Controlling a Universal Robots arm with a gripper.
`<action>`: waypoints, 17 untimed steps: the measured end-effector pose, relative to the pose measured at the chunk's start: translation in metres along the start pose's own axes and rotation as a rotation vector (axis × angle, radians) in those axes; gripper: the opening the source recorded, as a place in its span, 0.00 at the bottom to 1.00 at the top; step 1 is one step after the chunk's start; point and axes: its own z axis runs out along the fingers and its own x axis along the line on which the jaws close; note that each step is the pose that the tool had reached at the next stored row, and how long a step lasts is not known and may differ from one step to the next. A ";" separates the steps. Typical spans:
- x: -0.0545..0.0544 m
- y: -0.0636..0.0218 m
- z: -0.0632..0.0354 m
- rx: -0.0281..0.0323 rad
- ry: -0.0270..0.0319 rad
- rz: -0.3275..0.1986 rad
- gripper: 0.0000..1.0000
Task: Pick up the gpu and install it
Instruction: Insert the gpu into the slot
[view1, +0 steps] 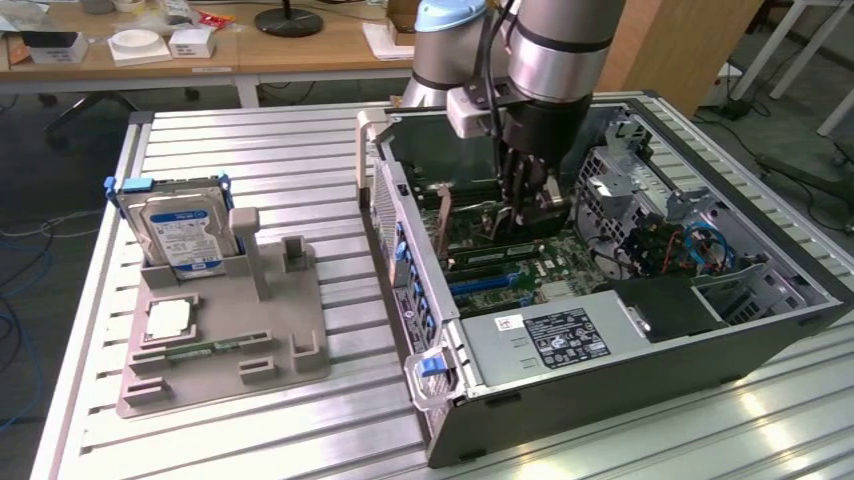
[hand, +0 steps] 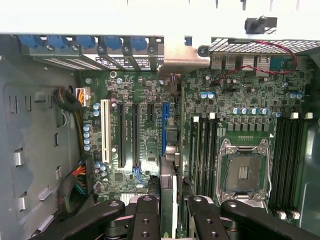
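My gripper (view1: 525, 212) is deep inside the open computer case (view1: 747, 330), just above the motherboard (view1: 527, 265). In the wrist view the gpu (hand: 170, 150) appears edge-on as a thin dark card standing upright between my black fingers (hand: 146, 210). My gripper (hand: 172, 202) is shut on it. The card runs along the blue expansion slot (hand: 164, 120), right beside or over it. Its metal bracket (hand: 182, 59) reaches the case's rear wall. Whether the card's edge sits in the slot I cannot tell.
A grey fixture (view1: 267, 345) at the exterior view's left holds a hard drive (view1: 180, 230) with a blue-white label and a green memory stick (view1: 200, 350). Near the card are black expansion slots (hand: 122, 132), memory slots (hand: 205, 145), the processor socket (hand: 245, 172) and cables (hand: 75, 100).
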 end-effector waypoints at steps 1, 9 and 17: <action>0.000 0.0001 0.0005 0.0001 -0.0001 0.000 0.26; 0.000 0.0008 0.0037 0.0000 -0.0001 0.000 0.26; 0.000 0.0016 0.0072 0.0000 -0.0072 0.001 0.26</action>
